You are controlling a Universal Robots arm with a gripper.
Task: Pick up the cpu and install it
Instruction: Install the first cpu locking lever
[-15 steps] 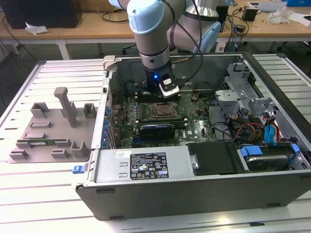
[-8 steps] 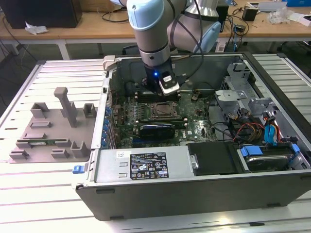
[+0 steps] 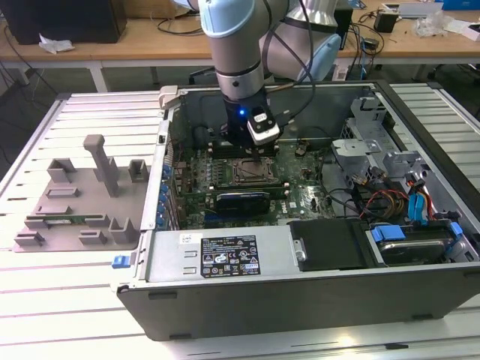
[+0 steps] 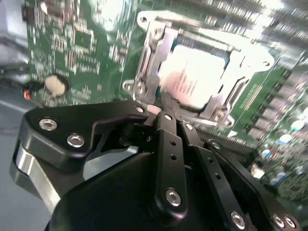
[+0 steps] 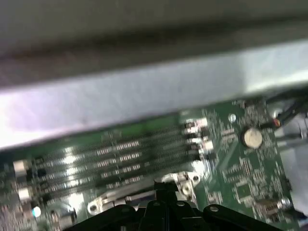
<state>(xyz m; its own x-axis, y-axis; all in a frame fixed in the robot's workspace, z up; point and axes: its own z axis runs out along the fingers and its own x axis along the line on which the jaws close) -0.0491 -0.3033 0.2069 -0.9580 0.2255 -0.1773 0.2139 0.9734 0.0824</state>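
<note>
cpu [image 4: 197,79] blurred, edges under socket frame [image 4: 149,62]

I note a pale blue and silver-grey jointed robot arm [image 3: 236,37] with rounded joint housings and a brushed metal sleeve above a black wrist section. A small blue indicator light [image 3: 241,113] glows on that section. A white-framed black camera module [image 3: 262,126] is mounted beside it, with black cable [image 3: 300,97] looping behind. In the second wrist view, I record a matte black linkage gripper [image 4: 161,108] fastened with silver hex screws [image 4: 48,124].
</note>
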